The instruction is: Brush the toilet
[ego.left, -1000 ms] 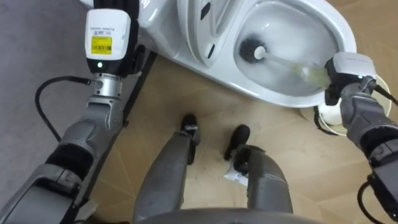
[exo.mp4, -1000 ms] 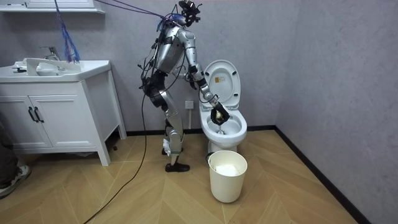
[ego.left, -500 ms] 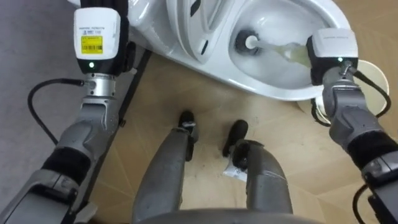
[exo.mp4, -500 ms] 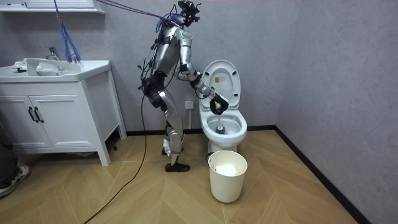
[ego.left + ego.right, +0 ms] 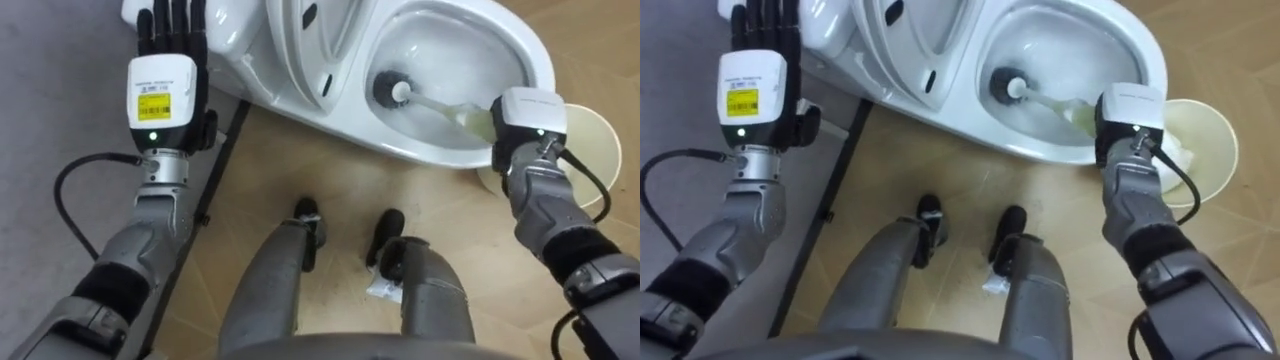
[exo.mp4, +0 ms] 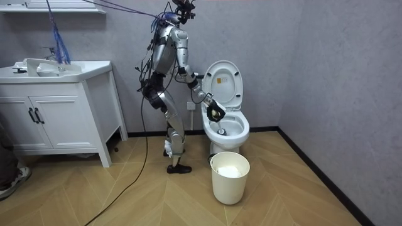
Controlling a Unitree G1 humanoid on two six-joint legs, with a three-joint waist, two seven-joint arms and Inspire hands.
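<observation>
The white toilet (image 5: 520, 45) stands in front of me with its seat and lid raised (image 6: 225, 81). A toilet brush with a black head (image 5: 390, 90) lies in the bowl. Its pale handle (image 5: 450, 108) runs right into my right hand (image 5: 527, 120) at the bowl's near right rim. That hand is shut on the handle, and I see it from the back. In the room view the right hand (image 6: 214, 112) hovers over the bowl's front. My left hand (image 5: 170, 30) is open with straight fingers, held over the left side of the toilet by the cistern.
A round white bin (image 5: 592, 140) stands on the wooden floor right of the toilet, close to my right forearm. A grey wall runs along my left. In the room view a white vanity with a sink (image 6: 56, 107) stands farther along the wall.
My right hand has shifted slightly inward from the bowl's right rim, keeping the brush head at about the same spot in the bowl. My body has straightened a little. More of my left hand's fingers show.
</observation>
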